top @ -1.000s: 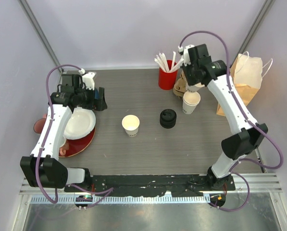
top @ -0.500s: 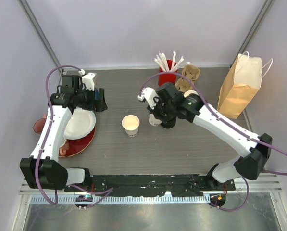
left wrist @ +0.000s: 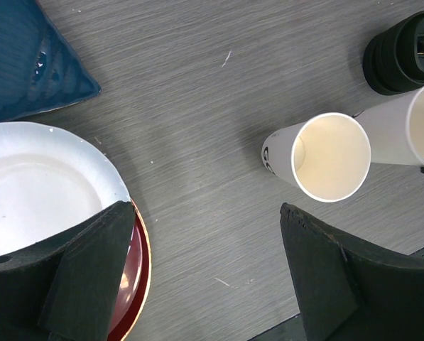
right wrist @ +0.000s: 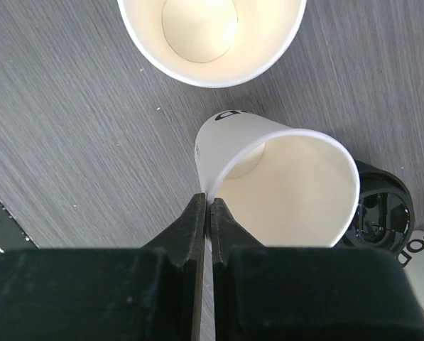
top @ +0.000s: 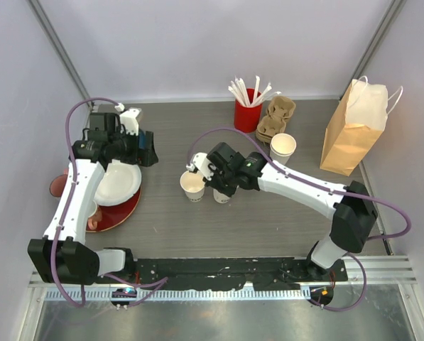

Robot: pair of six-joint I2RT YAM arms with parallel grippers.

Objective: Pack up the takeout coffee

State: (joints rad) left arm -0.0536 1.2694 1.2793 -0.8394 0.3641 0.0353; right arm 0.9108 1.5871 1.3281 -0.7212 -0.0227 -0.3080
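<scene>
R gripper (right wrist: 206, 203) tight on cup (right wrist: 290, 186) rim, 2nd cup (right wrist: 212, 28) just beside

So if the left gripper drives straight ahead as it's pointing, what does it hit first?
The left gripper likely meets bare table, between the white plate and nearer paper cup; depth unclear.

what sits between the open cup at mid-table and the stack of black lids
Another lidless paper cup, pinched at its rim by the right hand, sits between them. The right wrist view shows it.
</scene>
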